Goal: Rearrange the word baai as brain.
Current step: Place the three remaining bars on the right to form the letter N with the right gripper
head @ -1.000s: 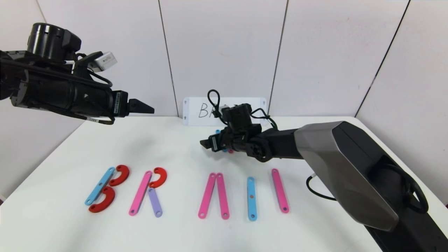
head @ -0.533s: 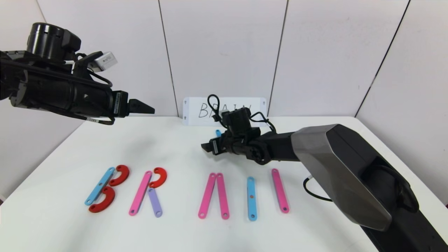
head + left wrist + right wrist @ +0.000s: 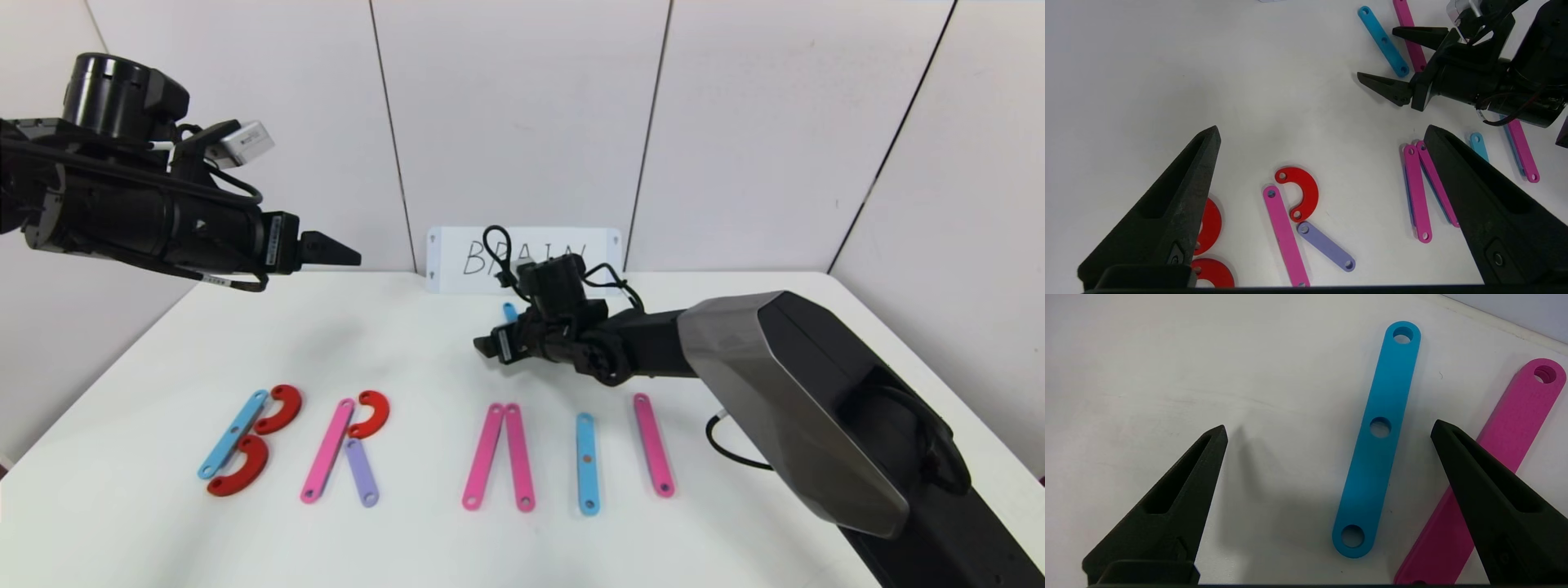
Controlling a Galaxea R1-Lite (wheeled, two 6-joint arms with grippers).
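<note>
The strip letters lie in a row on the white table (image 3: 408, 343). A blue strip (image 3: 233, 433) with two red curves (image 3: 280, 408) forms B. A pink strip (image 3: 326, 451), a red curve (image 3: 370, 414) and a purple strip (image 3: 362, 472) form R. Two pink strips (image 3: 500, 457) meet at the top. To their right lie a blue strip (image 3: 586, 463) and a pink strip (image 3: 654, 445). My right gripper (image 3: 490, 347) is open and empty, low over a spare blue strip (image 3: 1378, 445) lying between its fingers, beside a spare pink strip (image 3: 1498, 473). My left gripper (image 3: 331, 249) is open and empty, high at the left.
A white card (image 3: 457, 260) with handwritten BRAIN stands at the table's back edge, partly hidden by the right wrist. The right arm (image 3: 784, 384) stretches across the table's right side. The left wrist view shows the R (image 3: 1290, 220) and the right gripper (image 3: 1376, 53).
My right gripper has shifted slightly right and down over the spare strips. The left arm and the letters have not moved.
</note>
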